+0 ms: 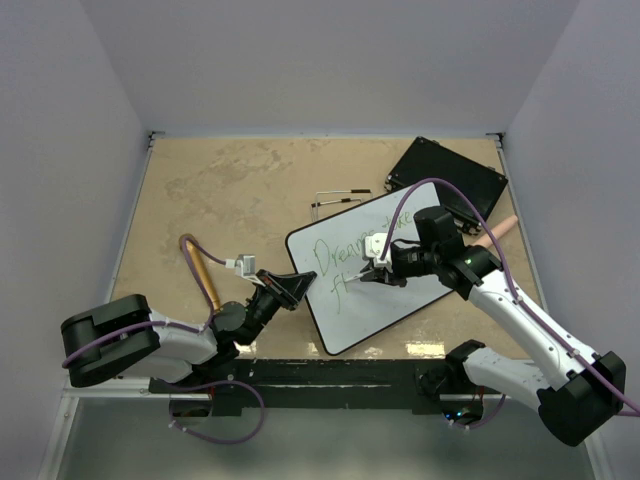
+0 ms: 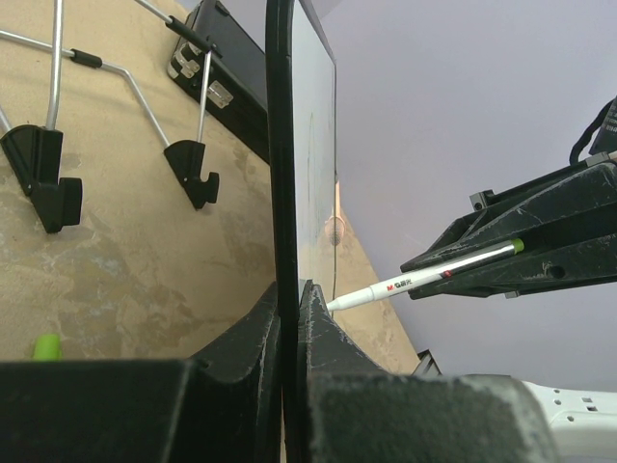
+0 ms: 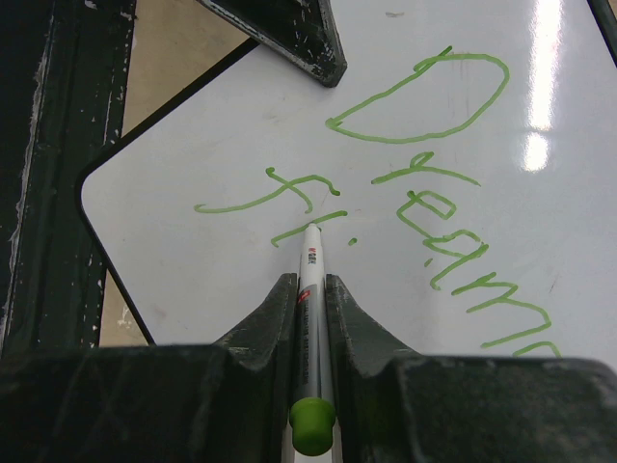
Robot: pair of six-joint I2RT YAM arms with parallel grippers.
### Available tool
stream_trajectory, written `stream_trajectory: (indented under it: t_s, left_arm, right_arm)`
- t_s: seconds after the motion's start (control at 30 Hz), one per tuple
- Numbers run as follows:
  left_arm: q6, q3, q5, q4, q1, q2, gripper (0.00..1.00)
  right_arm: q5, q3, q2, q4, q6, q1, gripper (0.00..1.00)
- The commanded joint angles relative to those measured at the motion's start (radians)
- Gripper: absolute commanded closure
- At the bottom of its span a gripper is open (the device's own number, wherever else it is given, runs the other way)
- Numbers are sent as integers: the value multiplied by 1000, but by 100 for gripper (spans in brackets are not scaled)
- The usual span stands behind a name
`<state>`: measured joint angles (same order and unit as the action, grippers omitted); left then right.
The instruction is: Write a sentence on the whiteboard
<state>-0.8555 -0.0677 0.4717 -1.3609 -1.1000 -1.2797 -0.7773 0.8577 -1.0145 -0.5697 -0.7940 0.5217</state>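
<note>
While the right pincer (image 3: 310, 285) is clamped tight on a white pen (image 3: 311, 253) with a green end, the pen's tip is down on the whiteboard (image 1: 395, 295), at the end of a short stroke in the second line of green writing (image 3: 424, 106). The top line starts with what looks like "Dream" and runs on under the arm. The line below is only a couple of letters, and I can't read them for sure.

The left pincer (image 1: 292, 286) is closed as well. It grips the whiteboard's thin black rim about midway along the left short edge, one finger on each face. That edge is lifted off the table (image 1: 230, 180).

The whiteboard sits right of the table's middle, turned askew, with one corner close to the near edge.

Just past its far right corner, in the table's far right corner, lies a black case with metal latches. A bent wire stand (image 1: 335, 198) with small black feet lies near the whiteboard's far edge, towards the middle of the table. A small green cap (image 2: 45, 345) lies on the table near the left pincer.
</note>
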Motion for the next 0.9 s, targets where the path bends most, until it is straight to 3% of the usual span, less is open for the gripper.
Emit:
stream_trajectory:
  t_s: [0.0,0.87]
  left_arm:
    - [131,6,-10,-44,-1,-18,100]
    - [130,12,-7,-49,-1,-18,100]
  right_arm:
    - [24,-11,-4,30,13,4,100]
    - [56,-5,5,27,21,3,100]
